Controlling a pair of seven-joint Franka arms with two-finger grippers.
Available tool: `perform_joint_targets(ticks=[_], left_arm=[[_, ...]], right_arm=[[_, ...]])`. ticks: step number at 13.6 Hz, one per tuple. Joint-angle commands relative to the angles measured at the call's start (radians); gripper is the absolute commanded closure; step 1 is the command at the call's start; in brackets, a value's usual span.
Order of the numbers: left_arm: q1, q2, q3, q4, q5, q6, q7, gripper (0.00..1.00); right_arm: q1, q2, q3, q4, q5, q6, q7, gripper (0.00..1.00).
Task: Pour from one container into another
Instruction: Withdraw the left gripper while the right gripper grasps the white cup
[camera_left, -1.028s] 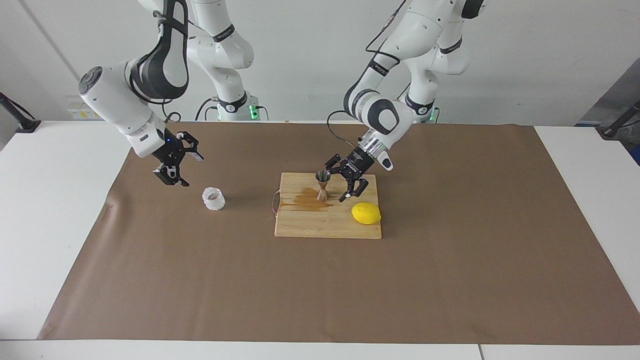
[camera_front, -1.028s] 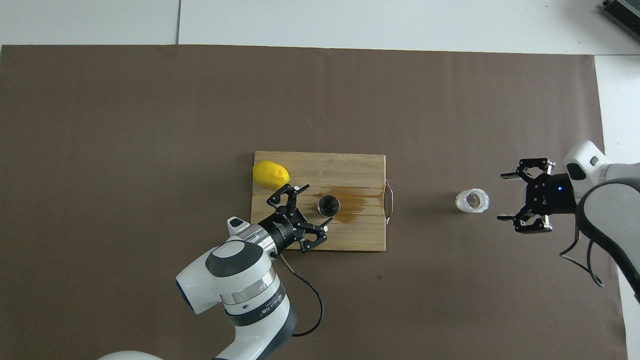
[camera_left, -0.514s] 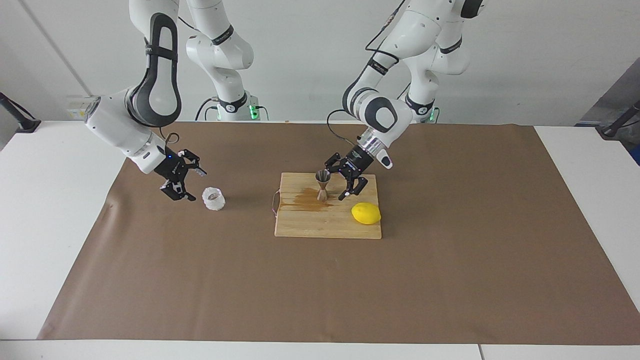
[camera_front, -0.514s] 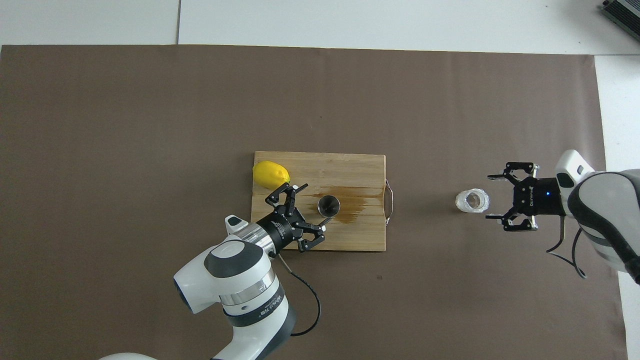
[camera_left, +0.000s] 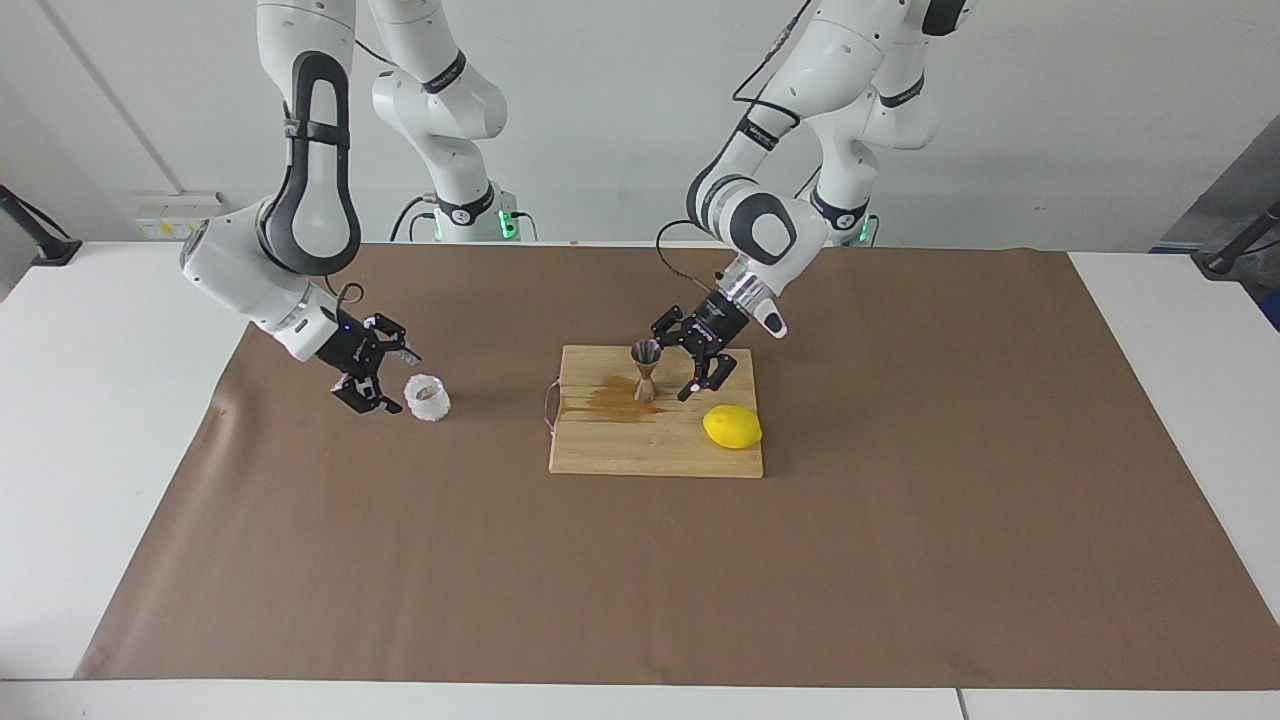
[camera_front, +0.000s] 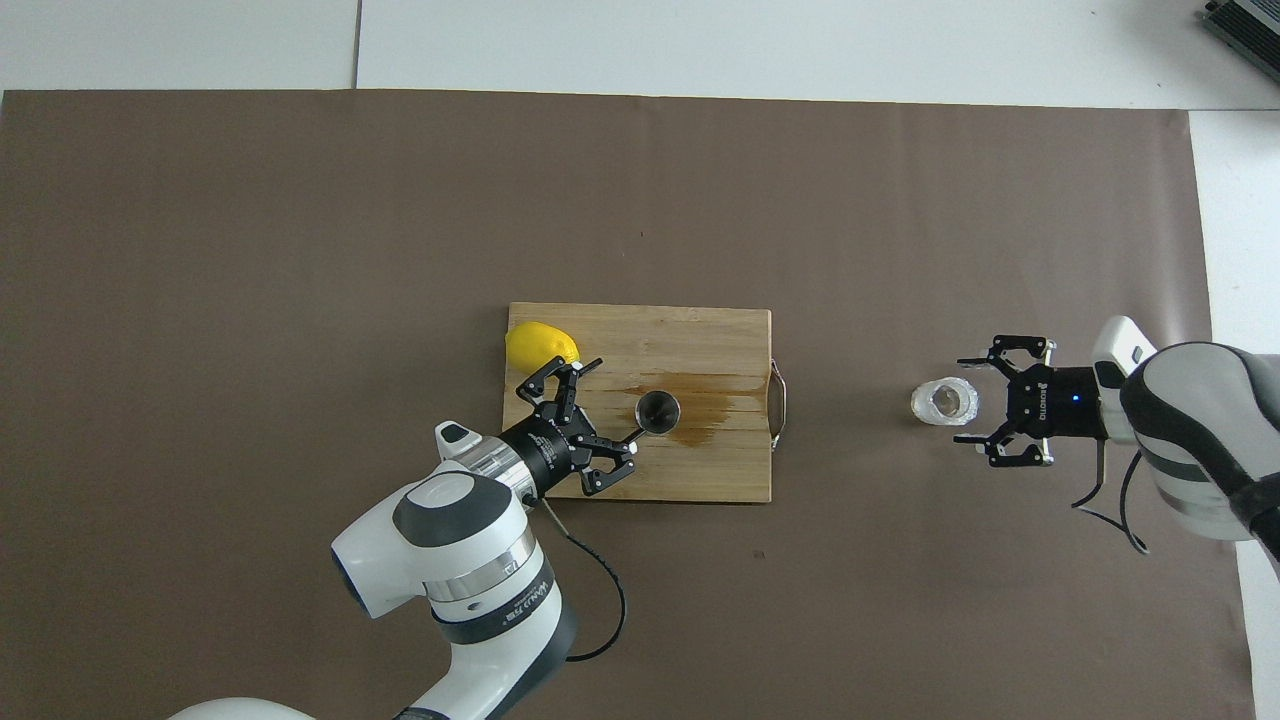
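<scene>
The brown-papered worktop (camera_left: 900, 560) carried a stained cutting board (camera_left: 655, 445). Both claws gaped: the right claw (camera_left: 385, 378) beside the glass cup (camera_left: 427, 397), at its three o'clock, apparently untouching; the left claw (camera_left: 682, 358) beside the board's jigger (camera_left: 645, 370), which a nudge could topple.

From where I stand, small white lettering runs along the dark bands of both arms and the right gripper (camera_front: 962, 400), but I cannot read any of it.
</scene>
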Motion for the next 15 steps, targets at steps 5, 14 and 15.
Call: perform_joint_targets(ticks=[5, 14, 15], left_arm=[[0.084, -0.122, -0.023, -0.095, 0.05, -0.053, -0.007, 0.0], [0.186, -0.228, -0.022, -0.179, 0.355, -0.286, -0.183, 0.0], [0.194, -0.239, -0.017, -0.186, 0.417, -0.315, -0.226, 0.0]], right_arm=[[-0.01, 0.017, 0.011, -0.003, 0.053, 0.006, -0.031, 0.0], [0.015, 0.017, 0.009, -0.008, 0.074, 0.016, -0.026, 0.0], [0.015, 0.017, 0.009, -0.008, 0.074, 0.016, -0.025, 0.13]])
